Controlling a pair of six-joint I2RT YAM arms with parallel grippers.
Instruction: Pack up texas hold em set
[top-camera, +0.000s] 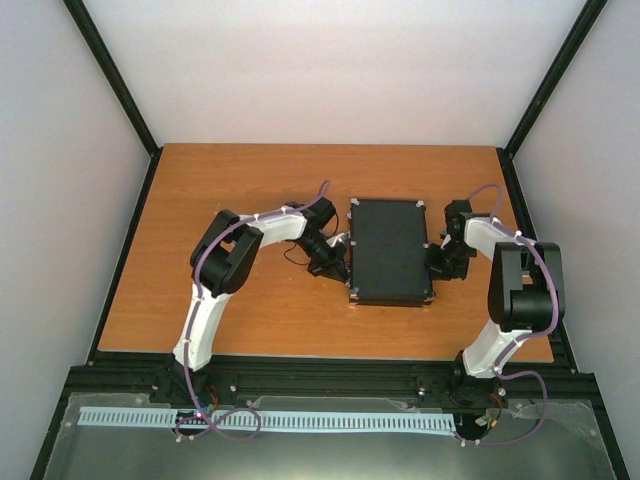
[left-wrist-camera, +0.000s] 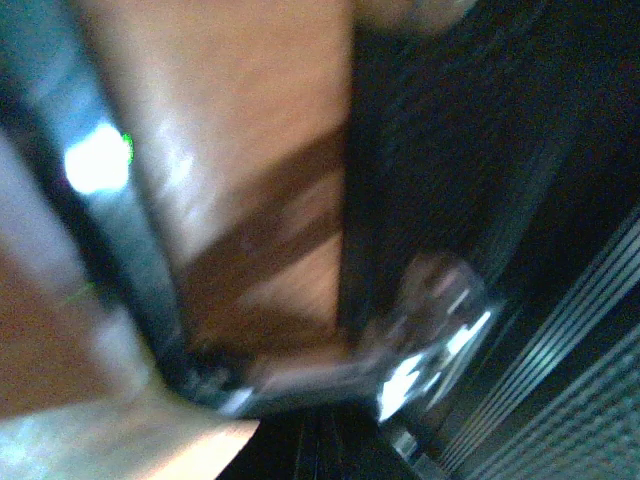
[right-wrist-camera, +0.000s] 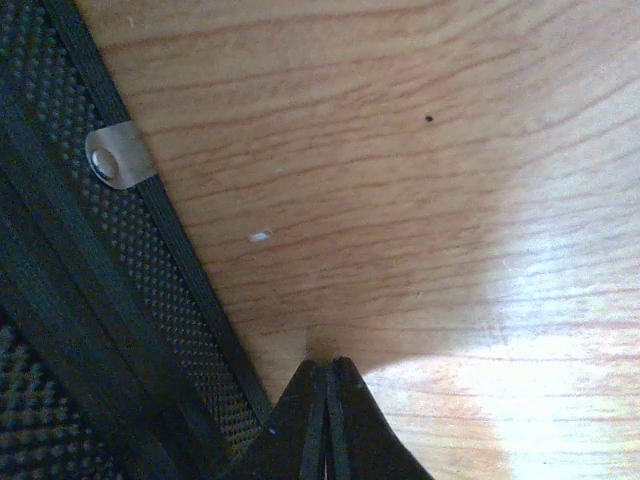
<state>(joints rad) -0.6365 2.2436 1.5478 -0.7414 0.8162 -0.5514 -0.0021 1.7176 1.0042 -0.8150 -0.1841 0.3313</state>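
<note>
The black briefcase (top-camera: 390, 250) of the hold em set lies flat and closed in the middle of the wooden table, with silver corners. My left gripper (top-camera: 338, 270) is at its left edge near the front corner. The left wrist view is motion-blurred and shows the case's side (left-wrist-camera: 450, 150) and a silver metal fitting (left-wrist-camera: 430, 340); its jaws cannot be made out. My right gripper (top-camera: 437, 262) is against the case's right side. In the right wrist view it (right-wrist-camera: 328, 362) is shut and empty, tips just over the table beside the case wall (right-wrist-camera: 90, 300). Chips, dice, disc and cards are out of view.
The wooden table (top-camera: 250, 190) is enclosed by white walls with black corner posts. A black rail (top-camera: 330, 375) runs along the front edge where the arm bases stand. A silver rivet tab (right-wrist-camera: 115, 157) sits on the case rim.
</note>
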